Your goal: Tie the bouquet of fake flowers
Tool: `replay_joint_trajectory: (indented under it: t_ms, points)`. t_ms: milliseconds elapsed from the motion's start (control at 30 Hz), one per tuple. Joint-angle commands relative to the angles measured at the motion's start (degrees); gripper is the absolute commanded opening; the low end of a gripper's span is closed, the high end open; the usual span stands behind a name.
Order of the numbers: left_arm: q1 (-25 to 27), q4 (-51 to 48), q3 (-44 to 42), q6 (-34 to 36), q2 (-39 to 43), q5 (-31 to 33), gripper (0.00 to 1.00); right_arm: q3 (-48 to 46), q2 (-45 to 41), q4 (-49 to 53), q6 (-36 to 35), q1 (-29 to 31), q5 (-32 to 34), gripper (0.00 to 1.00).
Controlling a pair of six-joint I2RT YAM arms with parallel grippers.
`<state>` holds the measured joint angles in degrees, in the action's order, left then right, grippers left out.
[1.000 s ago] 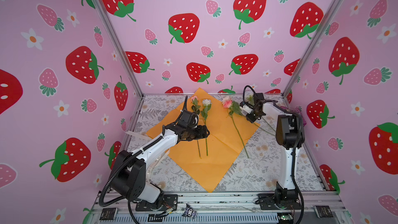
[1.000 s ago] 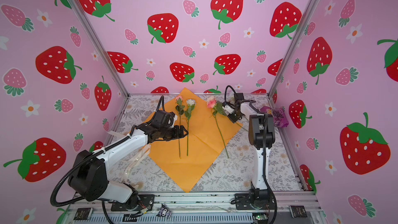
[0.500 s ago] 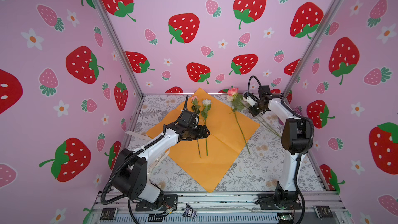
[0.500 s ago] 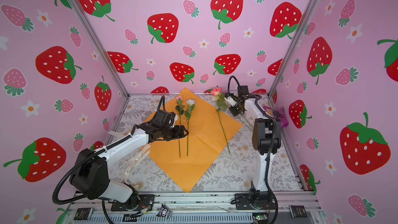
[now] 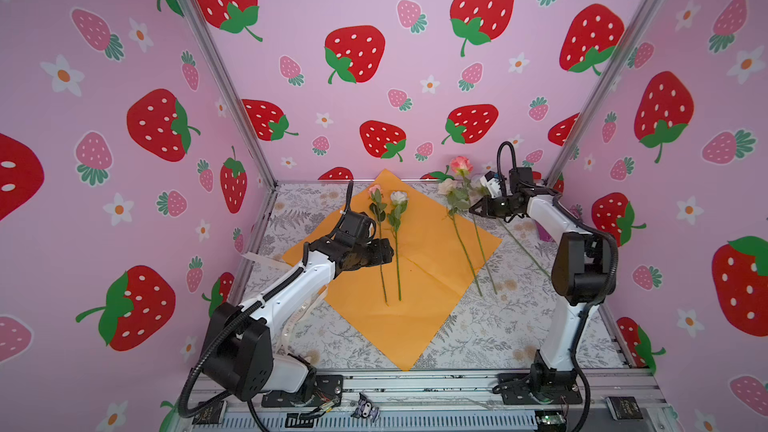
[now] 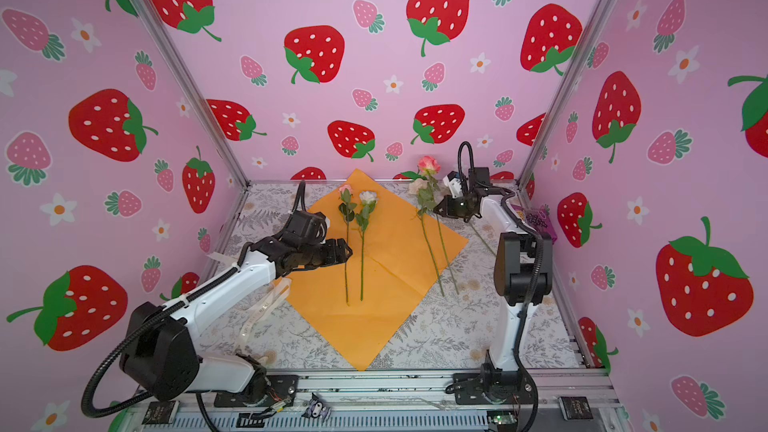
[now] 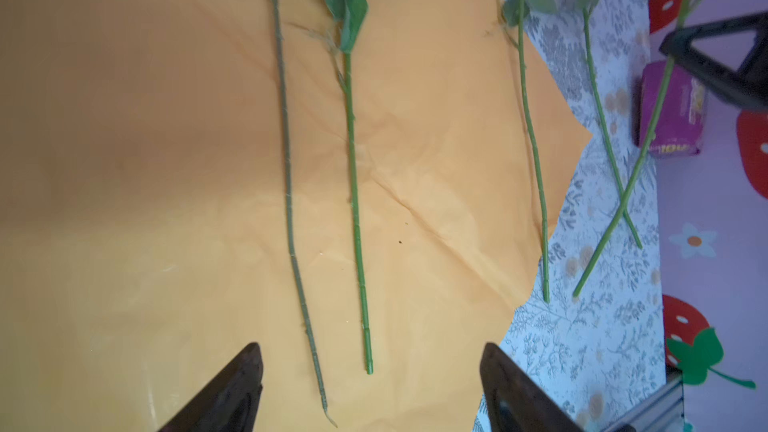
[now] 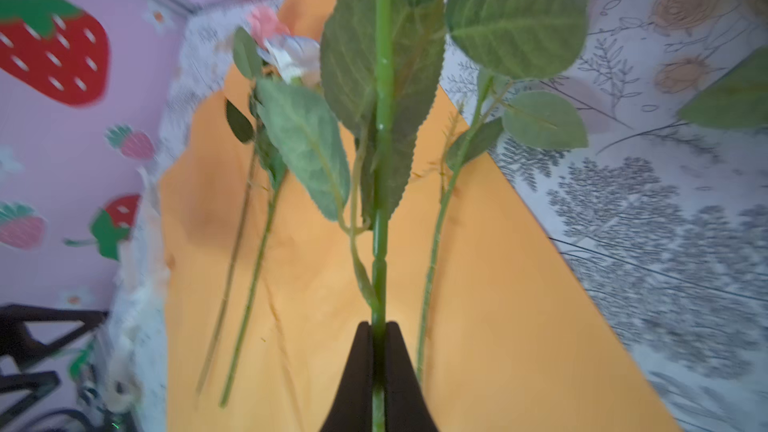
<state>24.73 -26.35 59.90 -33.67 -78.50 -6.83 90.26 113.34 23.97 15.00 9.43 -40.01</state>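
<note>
- My right gripper [image 8: 379, 328] is clamped on a pink rose's [image 5: 461, 165] stem, at the orange wrapping paper's [image 5: 415, 317] right edge.
- My left gripper [image 7: 370, 347] stands wide apart above that paper, near two roses [image 5: 399, 197] lying on it.
- The purple packet [image 7: 673, 110] lies beyond the paper; I cannot read its print.
</note>
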Motion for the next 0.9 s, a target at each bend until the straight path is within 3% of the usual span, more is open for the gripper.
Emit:
replay_joint_trajectory:
  t_ms: [0, 167, 333, 433, 500, 667, 867]
  points:
    - [-5.1, -2.9, -2.6, -3.0, 4.9, 6.5, 0.85, -3.8, -1.7, -16.5, 18.9, 6.3, -4.5, 0.0]
    - [-12.9, -1.8, -6.6, -5.0, 8.8, 0.8, 0.85, 2.0, 3.6, -18.9, 24.3, 17.9, 3.9, 0.0]
    - [-15.1, -1.8, -9.5, -5.6, 11.5, -0.2, 0.85, 4.0, 9.6, -29.7, 40.6, 25.1, 8.8, 0.0]
    - [-15.3, -1.3, -10.7, -6.1, 12.3, -0.6, 0.85, 8.3, 14.5, -31.0, 44.3, 27.3, 10.6, 0.0]
    - [-15.5, -1.2, -11.0, -6.1, 12.5, -0.7, 0.85, 12.8, 18.0, -29.3, 44.2, 28.3, 9.6, 0.0]
    - [-15.7, -0.4, -11.6, -5.5, 12.2, -3.0, 0.85, 18.2, 22.9, -25.3, 44.1, 29.1, 18.2, 0.0]
    - [-15.7, 0.5, -10.9, -4.7, 10.1, -6.5, 0.84, 28.7, 30.0, -16.8, 40.1, 29.2, 14.4, 0.06]
